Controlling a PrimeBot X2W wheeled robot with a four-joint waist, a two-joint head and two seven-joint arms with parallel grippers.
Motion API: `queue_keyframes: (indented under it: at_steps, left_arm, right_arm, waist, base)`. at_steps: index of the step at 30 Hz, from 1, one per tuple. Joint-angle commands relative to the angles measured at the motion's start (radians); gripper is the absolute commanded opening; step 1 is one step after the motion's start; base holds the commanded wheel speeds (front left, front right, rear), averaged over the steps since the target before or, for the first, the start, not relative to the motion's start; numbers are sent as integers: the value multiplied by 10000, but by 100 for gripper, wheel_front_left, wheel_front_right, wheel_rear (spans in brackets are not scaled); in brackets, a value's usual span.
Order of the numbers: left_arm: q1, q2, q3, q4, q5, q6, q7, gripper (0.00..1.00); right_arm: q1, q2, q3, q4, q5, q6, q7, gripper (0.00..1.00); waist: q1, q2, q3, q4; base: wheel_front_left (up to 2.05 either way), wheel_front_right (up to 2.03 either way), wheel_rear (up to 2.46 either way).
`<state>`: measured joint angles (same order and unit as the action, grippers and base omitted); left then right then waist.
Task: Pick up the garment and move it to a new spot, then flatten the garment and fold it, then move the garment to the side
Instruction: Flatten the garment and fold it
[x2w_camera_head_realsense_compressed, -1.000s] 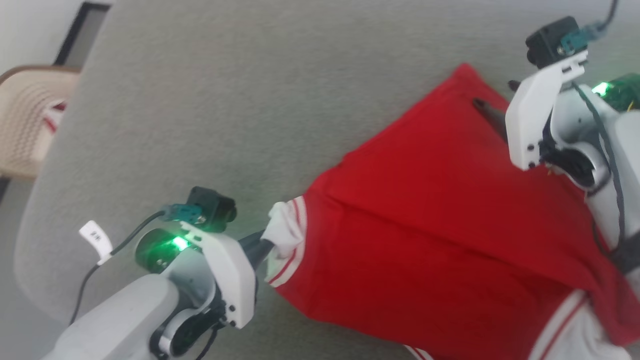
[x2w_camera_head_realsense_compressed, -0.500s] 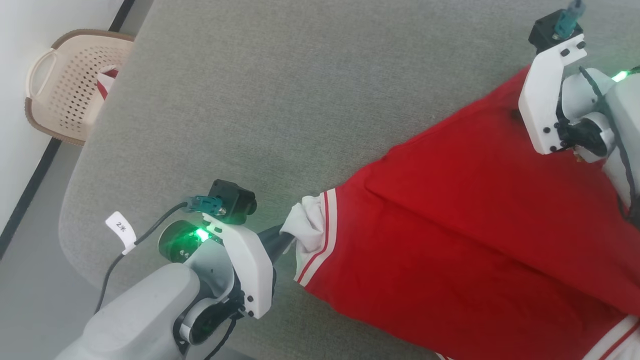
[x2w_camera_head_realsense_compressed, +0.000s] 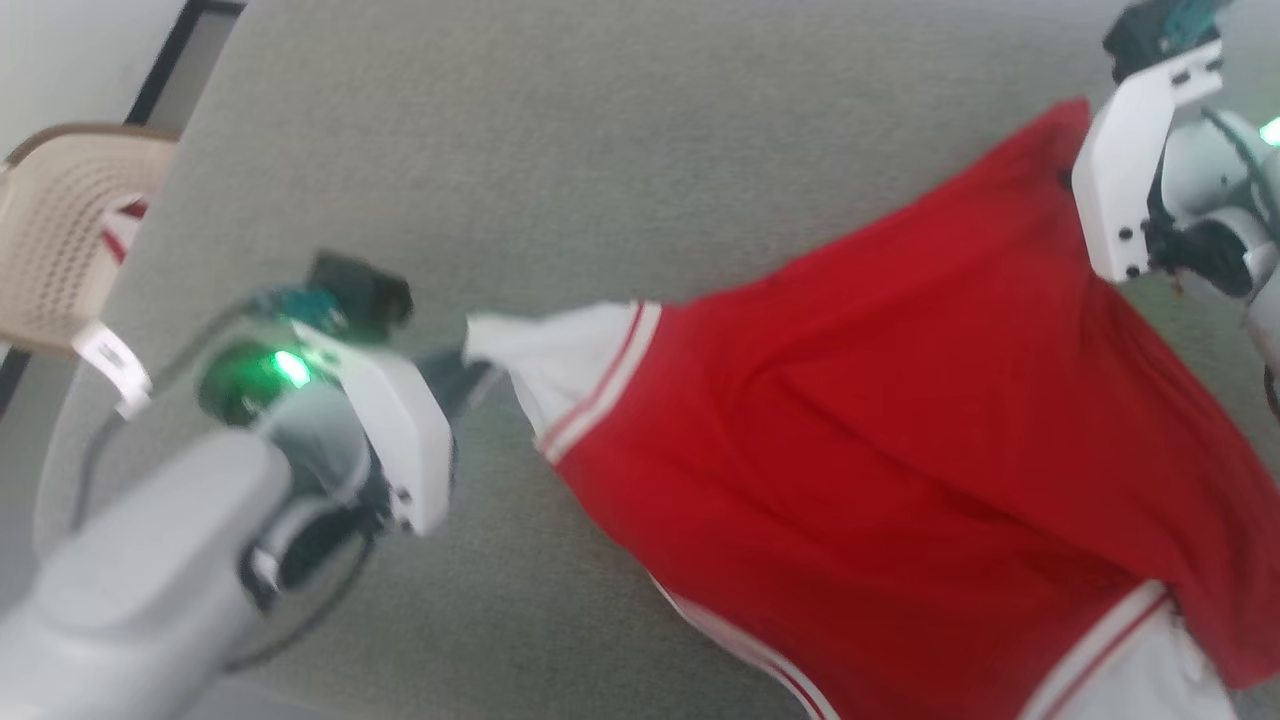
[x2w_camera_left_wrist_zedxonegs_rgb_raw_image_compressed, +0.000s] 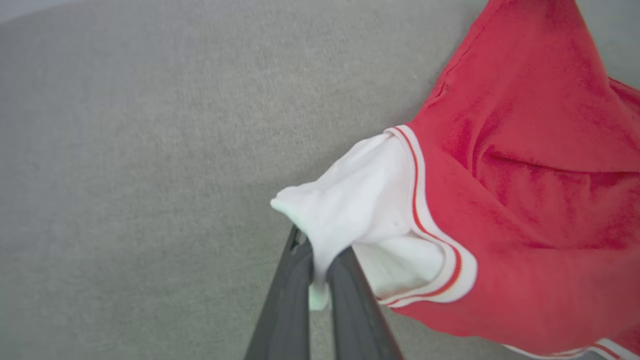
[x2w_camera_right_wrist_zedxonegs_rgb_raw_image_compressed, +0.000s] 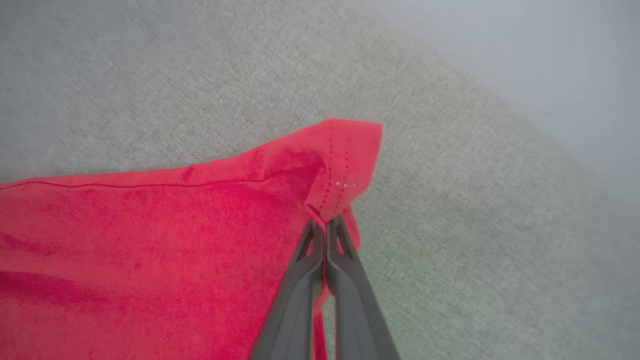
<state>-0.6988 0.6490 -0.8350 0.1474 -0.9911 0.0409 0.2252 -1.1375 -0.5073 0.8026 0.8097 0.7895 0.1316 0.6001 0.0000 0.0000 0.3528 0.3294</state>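
1. Grey bench: fabric top, takes up most of head view. Beige basket sits off its left edge, not part of the job.
2. Red garment: lies across the bench's right half, held taut-ish btwn the two arms. Creases run through the middle, so it's not flat yet. Left end looks raised off the top.
3. L end effector: clenched on the white sleeve end, cloth pinched btwn the fingers.
4. R end effector: clenched on the red hem corner, which bunches just above the tips.
5. Step in hand, my read: pick-up/move or early flattening. Both grips are on at opposite ends and no fold has begun.
6. Next move calls for both arms travelling together w/ even tension, since soft matte cloth could slip from the tips. Then lower it so the middle creases pull out.
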Motion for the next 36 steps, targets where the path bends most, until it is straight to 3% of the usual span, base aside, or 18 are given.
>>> queue_keyframes:
  at_steps: [1,11,22,31,36]
  left_arm:
    - [-510,255,196,-133,100,39,178,0]
    - [-2969,991,856,56,300,-243,1432,0]
    - [-5680,834,1069,1875,801,-933,2028,0]
    - [-8146,169,1109,4049,2339,-1228,246,0]
    - [-9793,-351,1248,5364,3250,-1071,-1730,0]
  right_arm:
    - [-195,-32,-19,-224,165,-18,-267,0]
    - [-436,-584,-349,-1537,614,-18,-1138,0]
    - [-743,-667,-1509,-2984,181,-18,-1008,0]
    - [-1932,442,-3059,-2034,-1934,-18,-2404,0]
    - [-2913,1123,-3872,-1069,-3634,-19,-4018,0]
  waist:
    - [0,0,-385,-461]
    - [0,0,-1250,-1431]
    - [0,0,-1633,-2407]
    - [0,0,-219,-2956]
    - [0,0,850,-3021]
  base:
    - [0,0,0]
    - [0,0,0]
    - [0,0,0]
    - [0,0,0]
    - [0,0,0]
